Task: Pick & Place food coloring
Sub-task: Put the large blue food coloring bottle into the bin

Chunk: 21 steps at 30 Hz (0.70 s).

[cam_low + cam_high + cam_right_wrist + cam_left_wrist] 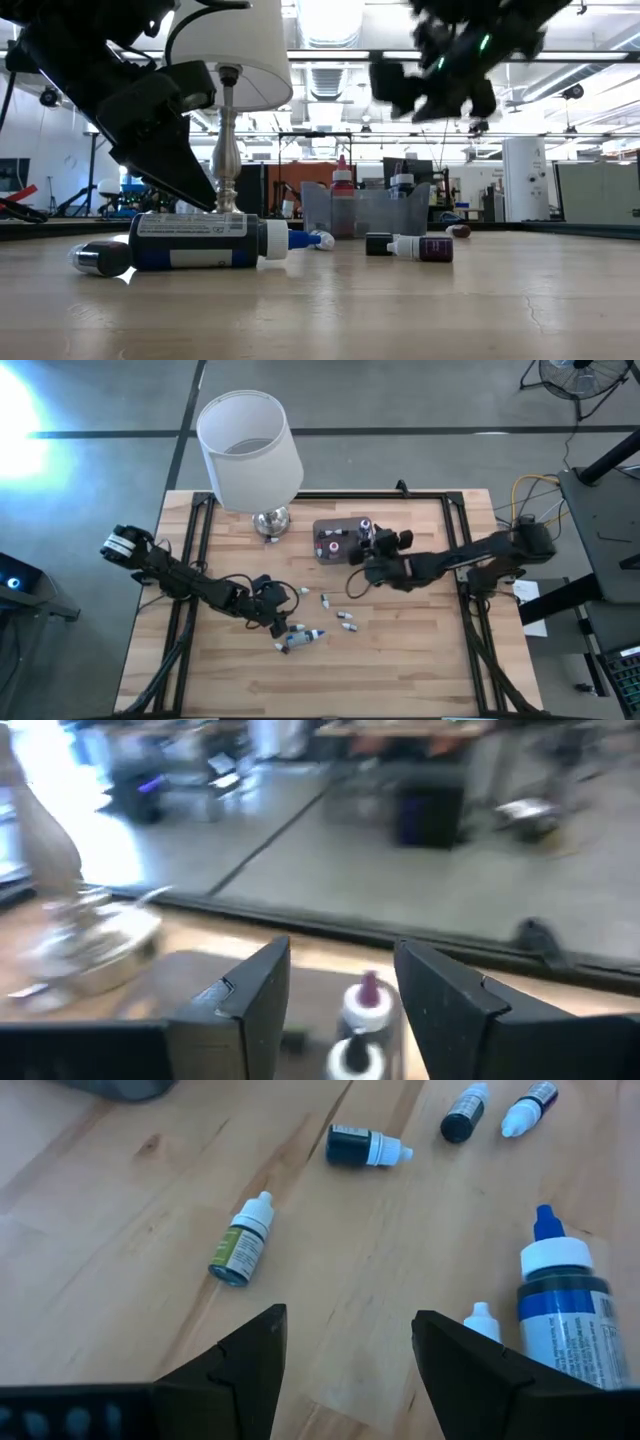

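Small food coloring bottles lie on their sides on the wooden table (400, 660): a green-labelled one (242, 1240), a dark one (367, 1146), two more (465, 1112) farther off. A larger blue-capped bottle (565, 1320) lies by a tiny white-capped one (483, 1320). My left gripper (350, 1330) is open over bare wood beside that blue bottle (300, 635). My right gripper (340, 980) is open and raised above the grey box (340, 540), which has bottles standing in it, one purple-capped (368, 990).
A white-shaded lamp (248, 450) with a chrome base (270, 520) stands at the table's far edge, left of the box. Loose bottles (343, 615) lie between the two grippers. Bare wood shows toward the near edge.
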Each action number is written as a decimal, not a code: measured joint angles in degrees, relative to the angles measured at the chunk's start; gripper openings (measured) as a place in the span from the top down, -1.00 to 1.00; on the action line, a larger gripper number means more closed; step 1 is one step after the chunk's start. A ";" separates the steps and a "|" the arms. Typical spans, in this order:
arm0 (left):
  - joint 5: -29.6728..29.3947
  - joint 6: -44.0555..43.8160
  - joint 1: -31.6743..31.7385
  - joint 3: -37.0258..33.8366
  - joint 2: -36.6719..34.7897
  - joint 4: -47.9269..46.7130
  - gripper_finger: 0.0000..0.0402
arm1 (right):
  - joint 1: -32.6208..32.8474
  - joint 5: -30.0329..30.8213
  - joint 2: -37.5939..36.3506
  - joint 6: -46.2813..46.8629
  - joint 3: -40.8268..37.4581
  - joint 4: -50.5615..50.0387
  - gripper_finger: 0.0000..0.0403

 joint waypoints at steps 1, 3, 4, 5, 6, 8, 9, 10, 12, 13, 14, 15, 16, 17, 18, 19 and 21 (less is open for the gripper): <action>0.10 -0.29 0.00 0.00 0.00 0.03 0.03 | 0.30 -4.38 -2.60 -1.27 0.00 -1.39 0.13; 0.40 -1.20 0.02 0.00 0.00 0.04 0.03 | 0.37 -17.96 -7.25 -2.36 -0.16 -6.01 0.14; 1.01 -1.66 0.02 0.00 0.00 0.01 0.03 | 0.37 -25.21 -9.05 -1.67 -0.54 -9.02 0.15; 2.07 -1.93 0.02 0.00 0.00 0.02 0.03 | 0.56 -31.34 -10.16 -0.10 -1.15 -11.88 0.15; 3.45 -2.00 0.03 0.06 0.00 0.02 0.03 | 1.09 -36.62 -10.93 1.39 -1.78 -13.93 0.16; 7.22 -1.10 0.07 0.57 0.00 -0.14 0.03 | 3.35 -43.91 -12.06 2.22 -2.92 -16.42 0.17; 9.06 -0.04 0.07 1.02 0.00 -0.01 0.03 | 4.86 -45.97 -12.35 2.32 -3.02 -17.06 0.17; 10.36 1.43 0.06 1.54 0.00 0.07 0.03 | 6.59 -47.30 -12.41 2.35 -3.02 -17.22 0.17; 11.93 4.89 0.00 2.60 0.00 0.05 0.03 | 10.07 -48.08 -11.28 0.57 -3.01 -16.57 0.17; 12.98 6.37 -0.04 3.06 0.00 0.06 0.03 | 11.76 -48.10 -10.26 -1.39 -2.87 -15.73 0.17; 14.65 7.90 -0.05 3.55 0.00 -0.25 0.03 | 13.15 -48.08 -8.87 -3.90 -2.39 -15.08 0.16; 17.09 9.27 -0.13 4.08 -0.02 -1.19 0.03 | 14.27 -48.08 -7.38 -6.37 -1.60 -14.80 0.16; 20.01 10.68 -0.15 4.58 -0.01 -2.28 0.03 | 15.14 -48.08 -5.64 -8.62 -0.75 -14.43 0.15; 23.14 12.07 -0.35 4.97 -0.02 -3.44 0.03 | 15.85 -48.12 -3.80 -10.46 0.16 -14.09 0.14; 25.70 13.21 -0.67 5.35 -0.02 -4.70 0.03 | 16.33 -48.25 -1.74 -11.76 1.05 -13.89 0.13; 27.15 14.02 -1.14 5.73 -0.02 -5.60 0.03 | 16.63 -48.61 0.46 -13.03 2.16 -13.85 0.12; 26.86 14.81 -2.42 6.58 -0.02 -7.26 0.03 | 16.73 -51.03 5.00 -15.58 5.31 -13.70 0.11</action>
